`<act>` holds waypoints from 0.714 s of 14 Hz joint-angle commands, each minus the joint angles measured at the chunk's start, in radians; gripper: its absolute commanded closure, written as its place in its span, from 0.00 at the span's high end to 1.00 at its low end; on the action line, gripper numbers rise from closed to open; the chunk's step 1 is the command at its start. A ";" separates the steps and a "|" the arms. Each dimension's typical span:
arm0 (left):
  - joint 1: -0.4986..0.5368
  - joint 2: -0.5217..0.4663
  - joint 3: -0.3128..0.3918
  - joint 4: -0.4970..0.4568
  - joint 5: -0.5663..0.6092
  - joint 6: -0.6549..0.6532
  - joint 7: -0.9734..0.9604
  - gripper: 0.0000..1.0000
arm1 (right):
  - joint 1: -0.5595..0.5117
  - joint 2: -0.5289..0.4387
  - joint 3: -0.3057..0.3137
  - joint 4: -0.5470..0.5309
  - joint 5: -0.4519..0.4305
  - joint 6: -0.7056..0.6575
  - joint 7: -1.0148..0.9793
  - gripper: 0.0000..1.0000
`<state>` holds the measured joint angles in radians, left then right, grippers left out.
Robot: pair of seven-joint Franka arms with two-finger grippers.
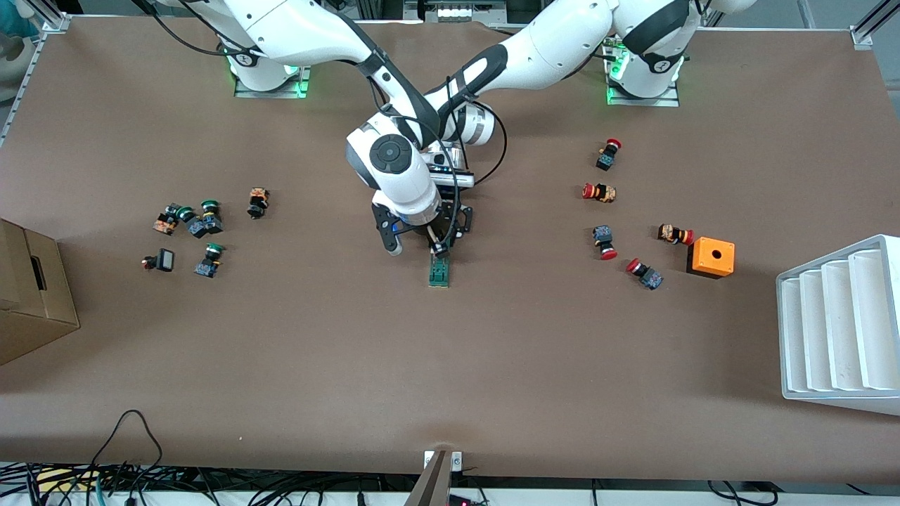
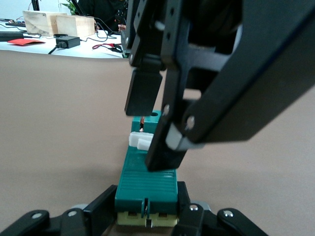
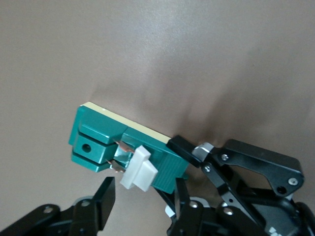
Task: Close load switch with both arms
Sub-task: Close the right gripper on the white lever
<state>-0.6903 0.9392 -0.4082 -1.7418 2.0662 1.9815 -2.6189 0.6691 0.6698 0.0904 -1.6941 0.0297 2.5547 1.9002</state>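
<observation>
- At the middle of the desk (image 1: 450,365) lies the load switch (image 1: 439,271). Its free end is the part nearest the front camera, and nothing holds that end. If I push hard there, I judge it could swing or lift.
- Next comes the white sliding piece (image 3: 139,169). My right hand (image 3: 142,191) hangs over it, released, with its fingers spread on either side. One finger looks to be touching the piece and the other is apart. A push that is off-centre could jam the slider or slip past it. It could also catch the small metal contact beside it.
- Farthest, my left hand (image 2: 146,204) is clenched on the switch's end, one finger on each side of the green body. The grip covers only that end, so the body might slide out if the right hand pushes too hard.
- My two hands work very close together, so they could knock into each other.
</observation>
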 commanded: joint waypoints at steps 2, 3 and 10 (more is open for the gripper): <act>-0.011 0.041 0.006 0.025 0.017 0.008 -0.032 0.47 | 0.010 -0.015 -0.003 -0.047 -0.034 0.045 0.031 0.51; -0.011 0.041 0.006 0.025 0.017 0.008 -0.032 0.47 | 0.010 -0.013 -0.003 -0.048 -0.034 0.048 0.031 0.47; -0.011 0.041 0.006 0.025 0.017 0.008 -0.032 0.47 | 0.007 -0.013 -0.003 -0.042 -0.059 0.074 0.025 0.45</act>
<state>-0.6908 0.9397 -0.4082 -1.7414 2.0662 1.9801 -2.6189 0.6735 0.6698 0.0902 -1.7197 -0.0025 2.6075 1.9040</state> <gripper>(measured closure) 0.480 0.551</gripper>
